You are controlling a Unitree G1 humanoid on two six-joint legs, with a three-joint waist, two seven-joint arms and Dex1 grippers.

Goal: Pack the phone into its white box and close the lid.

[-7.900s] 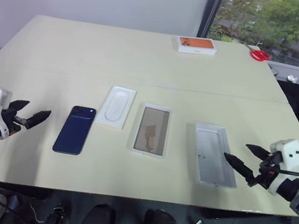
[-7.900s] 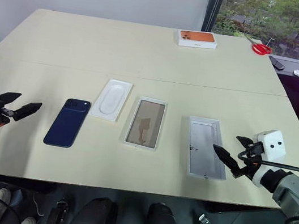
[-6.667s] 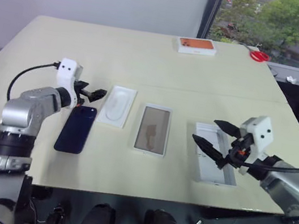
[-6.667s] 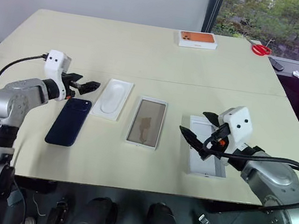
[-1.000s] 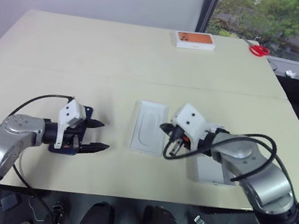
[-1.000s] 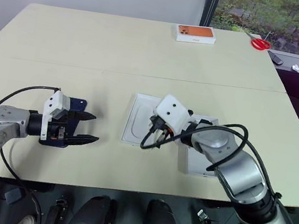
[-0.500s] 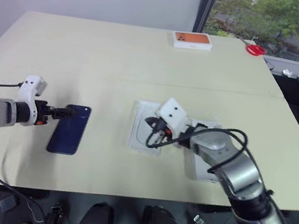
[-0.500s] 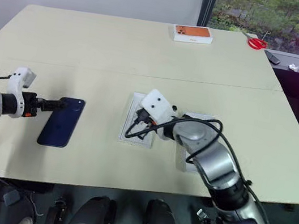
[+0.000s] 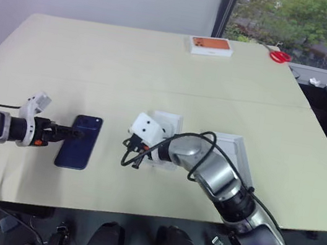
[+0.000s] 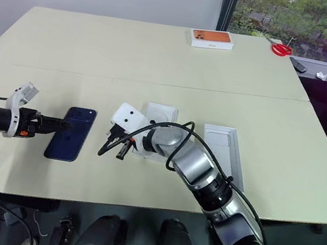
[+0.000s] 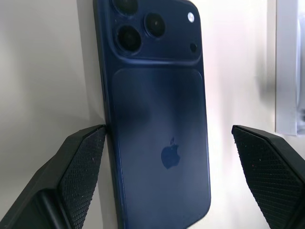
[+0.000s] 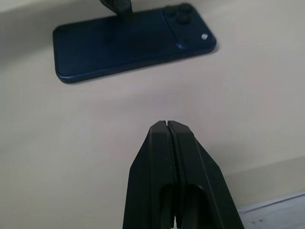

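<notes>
Left gripper nearer phone [image 11: 155,114], logo visible

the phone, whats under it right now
The phone lies flat, camera side up, directly on the bare table. Nothing sticks out from beneath it; its screen side is hidden.

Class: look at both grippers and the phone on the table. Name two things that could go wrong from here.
1. The left gripper is open around the phone, which lies flat on the table; its fingers may slide it rather than lift it.
2. The shut right gripper points at the phone too, so the two grippers could collide.
</notes>
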